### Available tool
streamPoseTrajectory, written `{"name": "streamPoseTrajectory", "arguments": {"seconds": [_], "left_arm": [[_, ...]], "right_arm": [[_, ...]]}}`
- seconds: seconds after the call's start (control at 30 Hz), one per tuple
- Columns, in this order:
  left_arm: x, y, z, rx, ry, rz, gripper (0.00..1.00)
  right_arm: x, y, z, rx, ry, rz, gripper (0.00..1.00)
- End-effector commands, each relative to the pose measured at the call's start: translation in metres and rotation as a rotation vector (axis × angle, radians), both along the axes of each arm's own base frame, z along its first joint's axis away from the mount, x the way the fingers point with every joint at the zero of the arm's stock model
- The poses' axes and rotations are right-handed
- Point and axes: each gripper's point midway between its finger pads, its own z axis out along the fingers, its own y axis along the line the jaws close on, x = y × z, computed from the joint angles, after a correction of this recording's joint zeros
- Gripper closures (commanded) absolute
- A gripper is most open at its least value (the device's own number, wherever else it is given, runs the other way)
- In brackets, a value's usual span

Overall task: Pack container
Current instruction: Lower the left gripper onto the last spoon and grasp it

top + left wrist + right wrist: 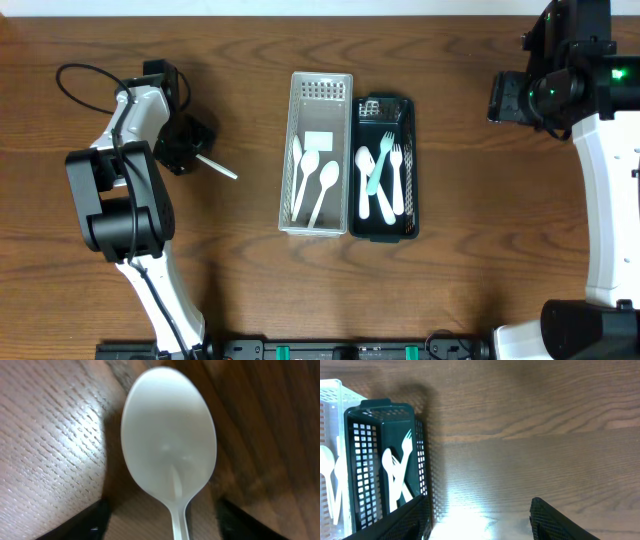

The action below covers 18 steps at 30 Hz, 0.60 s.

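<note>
Brown wooden bench, left side | white plastic spoon lying between spread jaws of left gripper, untouched | right gripper spread, empty

White basket: pale square patch inside, nothing legible on it from here.
Dark basket: no lettering I can read.
Spoon: bowl plain, unmarked.
Bench: wood grain only, no print.
</note>
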Motion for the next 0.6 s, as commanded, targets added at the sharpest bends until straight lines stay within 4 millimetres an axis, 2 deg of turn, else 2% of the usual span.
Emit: {"name": "streamPoseTrajectory", "arguments": {"seconds": [0.0,0.23,0.33,0.4,0.5,0.57], "left_arm": [[-0.017,-0.002,-0.024,-0.010,0.089,-0.013,0.44],[-0.018,-0.002,-0.023,-0.010,0.093,-0.013,0.77],[-0.016,-0.001,-0.018,-0.004,0.079,-0.014,0.81],[-0.014,0.000,-0.012,-0.001,0.061,-0.020,0.92],[-0.010,-0.001,0.003,0.003,0.024,-0.052,0.94],[-0.008,-0.003,0.021,0.009,-0.008,-0.076,0.94]], "right_arm": [[0.000,-0.005,0.000,-0.013,0.001,-0.001,0.32],[0.001,-0.005,0.001,-0.013,-0.002,0.000,0.32],[0.001,-0.005,0.001,-0.013,-0.003,-0.001,0.32],[0.001,-0.005,0.001,-0.013,-0.003,0.000,0.32],[0.001,-0.005,0.001,-0.013,-0.003,-0.001,0.32],[0.001,-0.005,0.001,-0.013,-0.004,0.000,0.33]]}}
